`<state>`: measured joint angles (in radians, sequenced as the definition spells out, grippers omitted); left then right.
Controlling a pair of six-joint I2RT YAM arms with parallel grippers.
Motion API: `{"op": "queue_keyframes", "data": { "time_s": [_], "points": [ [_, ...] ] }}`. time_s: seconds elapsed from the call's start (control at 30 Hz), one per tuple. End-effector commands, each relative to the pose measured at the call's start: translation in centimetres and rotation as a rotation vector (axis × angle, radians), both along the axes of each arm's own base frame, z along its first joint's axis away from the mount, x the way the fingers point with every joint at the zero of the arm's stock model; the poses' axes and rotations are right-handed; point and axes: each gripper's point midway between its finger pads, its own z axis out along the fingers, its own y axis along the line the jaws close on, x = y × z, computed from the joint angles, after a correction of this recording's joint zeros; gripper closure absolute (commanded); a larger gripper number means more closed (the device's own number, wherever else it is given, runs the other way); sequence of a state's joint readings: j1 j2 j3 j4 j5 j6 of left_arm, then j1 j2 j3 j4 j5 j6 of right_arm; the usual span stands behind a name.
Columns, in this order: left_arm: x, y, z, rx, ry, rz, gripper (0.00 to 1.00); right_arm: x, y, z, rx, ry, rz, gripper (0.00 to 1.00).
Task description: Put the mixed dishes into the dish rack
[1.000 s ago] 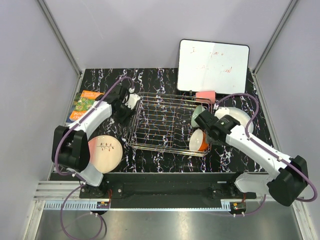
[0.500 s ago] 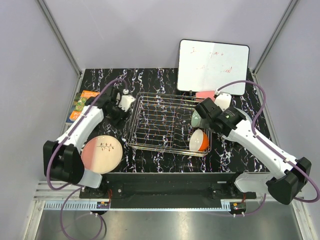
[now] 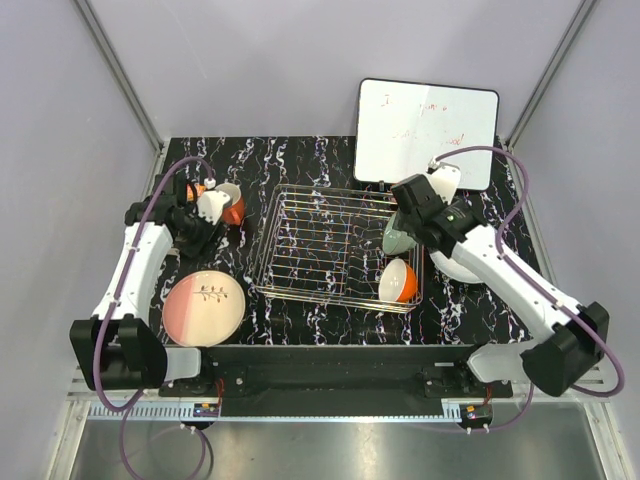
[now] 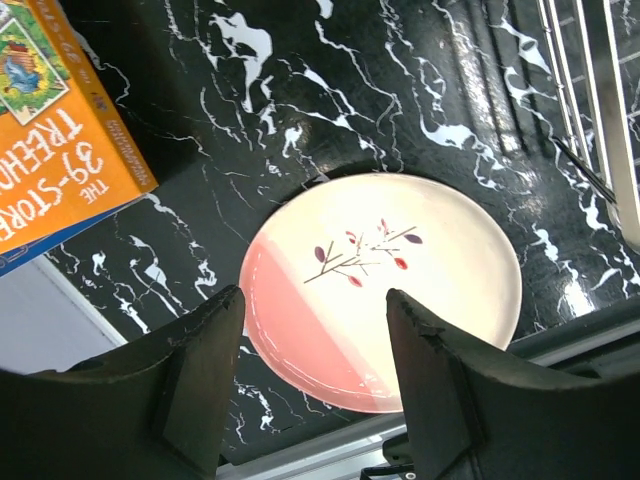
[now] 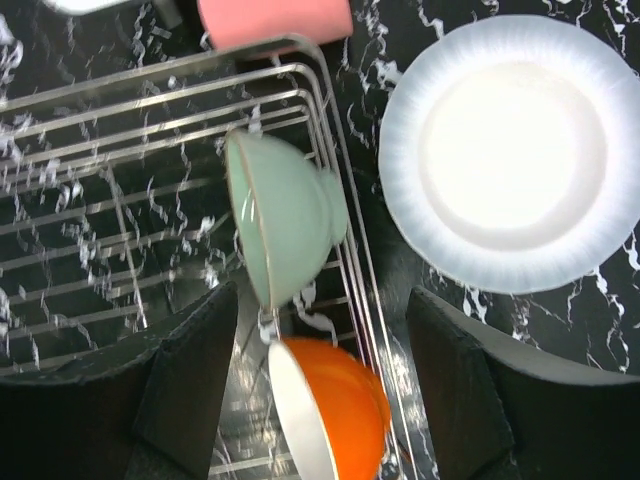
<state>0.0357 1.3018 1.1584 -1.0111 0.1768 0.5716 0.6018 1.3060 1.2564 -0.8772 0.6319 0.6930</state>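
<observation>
– Bowls are in! We see the pale green bowl [image 5: 290, 215] and the orange bowl [image 5: 330, 415] standing on their edges at the right end of the dish rack [image 3: 320, 240]. What do we load next?

– We think we are between dishes now. The white plate [image 5: 510, 150] lies flat on the table, just beside the rack. The small pink block [image 5: 275, 20] sits just beside the rack's far corner. Our right gripper [image 5: 322, 295] hangs above the two bowls.

– Is it holding something?

– No. Its fingers are spread wide, with nothing between them, and they touch nothing.

– And our left gripper [image 4: 313, 300]?

– Spread wide too, and empty. It looks down at the pink-and-cream plate [image 4: 380, 290]. That plate lies flat near the front edge of the table, left of the rack. The orange-red mug [image 3: 234, 211] stands close to that arm.

– So what should we do?

– We guess one gripper must go down, pinch a plate by its rim, tip it up and slide it between the prongs. A flat plate is hard to grab, so we should go slow.
</observation>
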Motion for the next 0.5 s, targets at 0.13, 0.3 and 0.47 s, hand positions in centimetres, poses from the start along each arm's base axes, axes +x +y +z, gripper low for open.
{"op": "queue_keyframes", "data": {
  "time_s": [0.13, 0.3, 0.47],
  "points": [
    [0.2, -1.0, 1.0, -0.049, -0.036, -0.029, 0.37, 7.3, -3.9, 1.6, 0.095, -0.119, -0.212, 0.23],
    [0.5, -0.9, 1.7, -0.045, -0.058, -0.027, 0.37, 7.5, -10.0, -1.6, 0.226, -0.069, -0.440, 0.22],
    [1.5, -1.2, 2.2, -0.067, -0.070, -0.025, 0.37, 3.0, -14.4, -8.0, 0.325, 0.046, -0.679, 0.23]
  ]
}}
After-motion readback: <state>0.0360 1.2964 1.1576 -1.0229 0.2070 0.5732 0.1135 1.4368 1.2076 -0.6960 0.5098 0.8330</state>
